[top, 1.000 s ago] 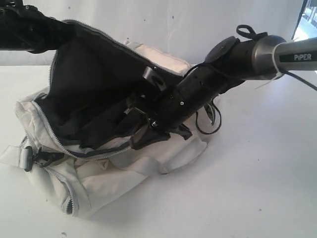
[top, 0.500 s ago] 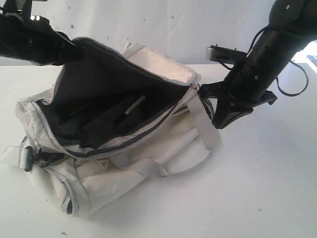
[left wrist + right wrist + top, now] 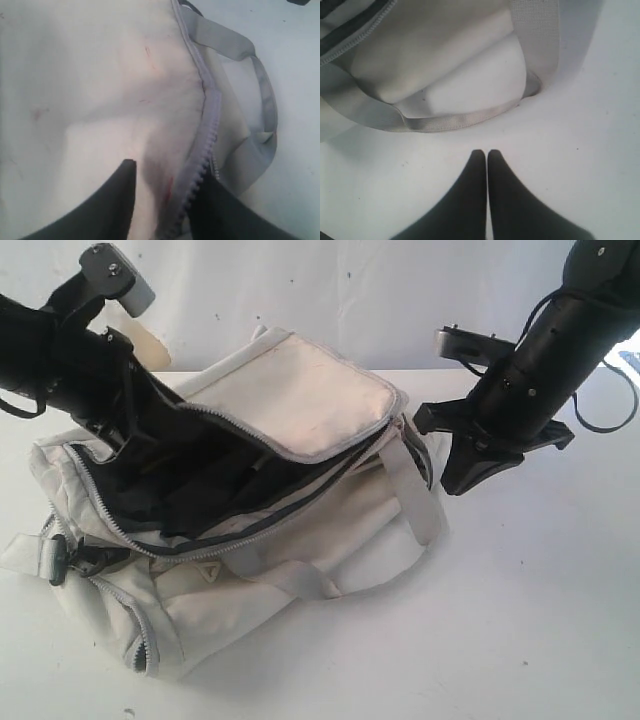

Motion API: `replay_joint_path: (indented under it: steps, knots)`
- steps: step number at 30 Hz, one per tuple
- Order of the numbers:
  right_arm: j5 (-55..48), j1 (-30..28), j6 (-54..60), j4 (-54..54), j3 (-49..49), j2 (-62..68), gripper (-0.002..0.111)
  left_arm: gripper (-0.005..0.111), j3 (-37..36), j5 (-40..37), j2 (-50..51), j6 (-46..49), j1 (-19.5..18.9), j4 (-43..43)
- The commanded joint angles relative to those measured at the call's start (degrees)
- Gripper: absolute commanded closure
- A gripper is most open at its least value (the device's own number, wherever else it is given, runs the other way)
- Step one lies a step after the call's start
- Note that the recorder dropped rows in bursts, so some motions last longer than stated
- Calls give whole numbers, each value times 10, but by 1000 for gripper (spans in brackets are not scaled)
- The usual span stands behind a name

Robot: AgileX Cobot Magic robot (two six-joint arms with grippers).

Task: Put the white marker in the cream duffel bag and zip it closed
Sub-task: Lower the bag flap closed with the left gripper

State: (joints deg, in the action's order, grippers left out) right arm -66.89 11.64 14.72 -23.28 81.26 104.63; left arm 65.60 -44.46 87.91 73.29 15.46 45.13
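The cream duffel bag [image 3: 300,530] lies on its side on the white table, its stained flap [image 3: 300,400] lowered over part of the dark opening. No white marker shows; the flap and dark lining hide the inside. My left gripper [image 3: 125,435] is at the bag's back left; in the left wrist view it [image 3: 167,182] is opening at the flap's zipper edge [image 3: 207,130], one finger on top, one underneath. My right gripper [image 3: 455,485] hangs shut and empty beside the bag's right end, over bare table [image 3: 486,151] near a webbing strap [image 3: 455,120].
A black clip [image 3: 60,560] and strap end sit at the bag's near left corner. A pale carry strap [image 3: 415,490] loops down the right end. The white table [image 3: 500,620] spreads to the front and right; a white wall stands behind.
My right arm pulled out of the bag and off to the right, leaving the marker inside. My left arm then came down and lowered the flap, covering the marker.
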Motion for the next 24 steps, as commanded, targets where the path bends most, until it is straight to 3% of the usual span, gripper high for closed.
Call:
replay_joint_path:
  steps: [1, 7, 12, 18, 21, 24]
  knots:
    - [2, -3, 0, -4, 3, -5, 108, 52, 1, -50, 15, 0, -2, -7]
    - [38, -3, 0, -4, 3, -5, 108, 23, 1, -52, 33, -26, -2, -5]
    - [69, -7, 0, -4, 3, -4, 108, 2, 5, -59, 14, -138, -2, 7]
    - [82, -48, 6, -111, 3, 0, 104, 1, 6, -80, 8, -214, 15, 5]
    - [102, -54, 60, -146, 3, 4, 92, 2, 6, -62, 8, -219, 51, 5]
    - [138, -54, 107, -146, 3, 6, 90, 2, 6, -34, 8, -221, 78, 5]
